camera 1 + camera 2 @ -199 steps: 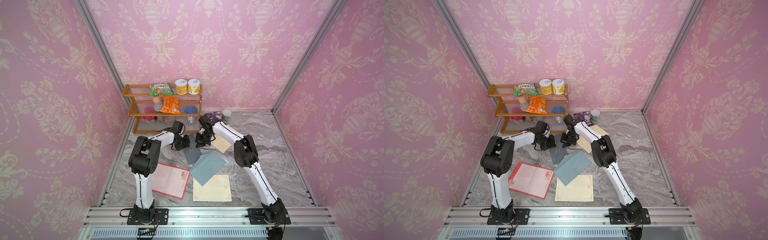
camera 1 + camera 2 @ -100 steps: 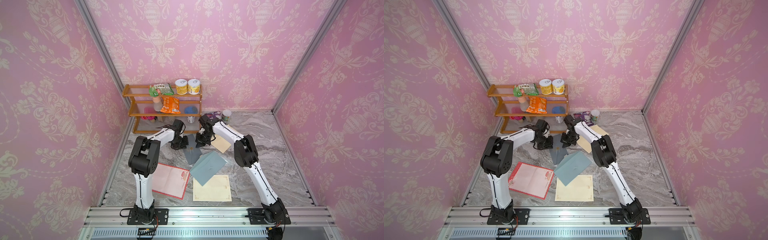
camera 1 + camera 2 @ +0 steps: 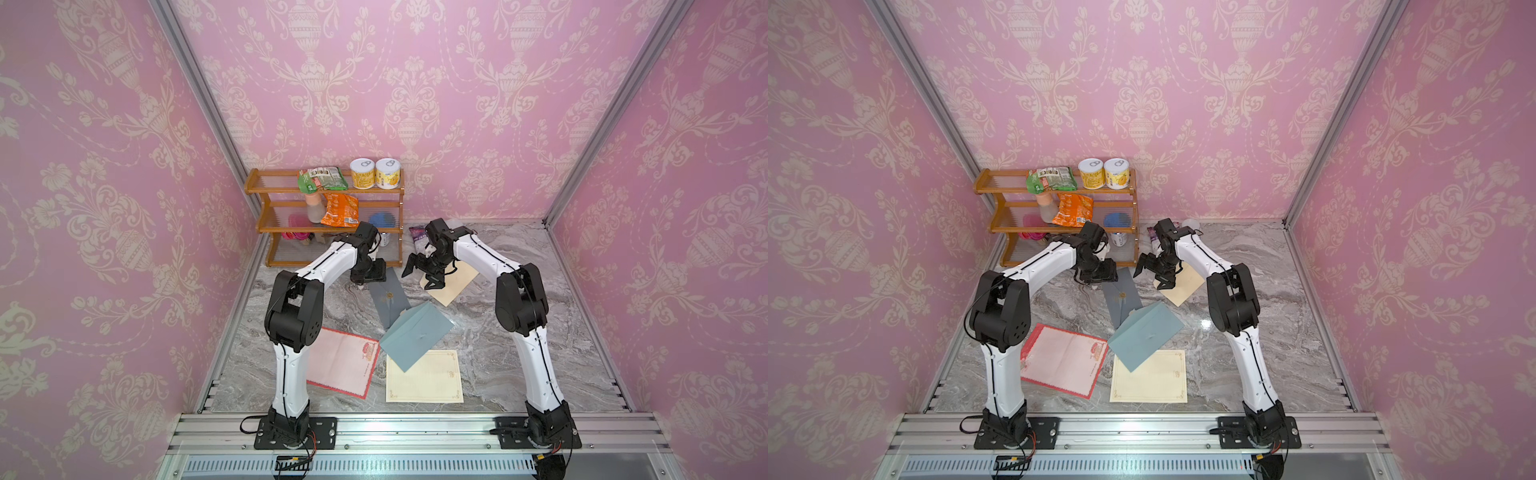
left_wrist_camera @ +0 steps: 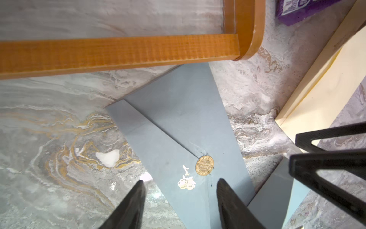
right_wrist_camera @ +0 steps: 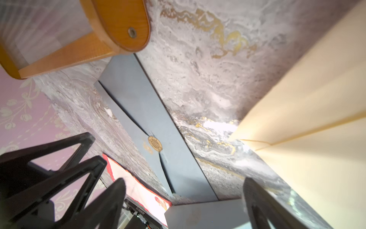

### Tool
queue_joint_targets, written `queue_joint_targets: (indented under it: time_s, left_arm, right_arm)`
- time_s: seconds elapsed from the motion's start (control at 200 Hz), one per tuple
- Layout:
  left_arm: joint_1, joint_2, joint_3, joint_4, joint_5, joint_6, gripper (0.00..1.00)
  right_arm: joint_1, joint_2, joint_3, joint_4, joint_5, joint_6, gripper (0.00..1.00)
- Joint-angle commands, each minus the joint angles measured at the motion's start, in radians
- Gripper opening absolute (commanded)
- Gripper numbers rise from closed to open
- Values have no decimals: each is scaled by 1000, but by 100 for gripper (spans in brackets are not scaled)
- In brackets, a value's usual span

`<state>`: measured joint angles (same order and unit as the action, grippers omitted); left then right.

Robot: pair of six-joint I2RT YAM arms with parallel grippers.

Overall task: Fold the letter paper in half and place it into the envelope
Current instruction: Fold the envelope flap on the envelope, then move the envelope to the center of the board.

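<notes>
A dark grey-blue envelope point(image 3: 388, 296) point(image 4: 178, 128) point(image 5: 138, 111) with a gold seal point(image 4: 205, 165) lies flat in front of the shelf, its flap down. My left gripper point(image 3: 362, 283) point(image 4: 180, 184) hovers open over the envelope's left edge, holding nothing. My right gripper point(image 3: 420, 275) point(image 3: 1151, 275) point(image 5: 183, 181) stands wide open and empty just right of the envelope. A red-bordered pink letter paper point(image 3: 343, 361) and a cream bordered letter paper point(image 3: 424, 378) lie unfolded near the front. A lighter blue envelope point(image 3: 415, 334) overlaps the dark one and the cream paper.
A wooden three-tier shelf point(image 3: 324, 216) with cans and snack bags stands at the back left, its foot point(image 4: 247, 29) close to both grippers. A cream envelope point(image 3: 451, 284) lies under the right wrist. A purple packet point(image 3: 417, 235) sits by the back wall.
Both grippers have gone from shut to open beside the dark envelope. The left gripper has risen a little. The dark envelope has shifted a little to the right; the papers and other envelopes have not moved.
</notes>
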<state>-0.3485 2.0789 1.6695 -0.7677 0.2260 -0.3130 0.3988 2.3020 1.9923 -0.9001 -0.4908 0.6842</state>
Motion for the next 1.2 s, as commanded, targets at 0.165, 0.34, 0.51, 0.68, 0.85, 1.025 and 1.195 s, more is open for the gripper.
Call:
queue_joint_targets:
  time_s: [0.165,0.34,0.51,0.68,0.85,1.025,1.195]
  left_arm:
    - [-81,143,171,-134,-79,60,65]
    - [-102,220,275,-204,-161,34,65]
    - [-109,282,351,-285,-238,25,65]
    - [-109,321,374,-336,-298,30,68]
    - [-107,357,370,-366,-339,41,76]
    - [-79,346,293,-356,-391,3,85]
    - [-4,292,169,-307,-410,-66,86]
  right_arm:
    - [-15,-98,-70,17,-8,9,100]
    - [-38,-153,-153,52,-2,24,100]
    - [-66,-203,-224,84,4,35,100]
    - [-85,-228,-253,95,7,39,100]
    - [-96,-244,-257,96,13,40,100]
    - [-98,-247,-255,100,14,43,100]
    - [-98,-242,-256,110,9,48,100]
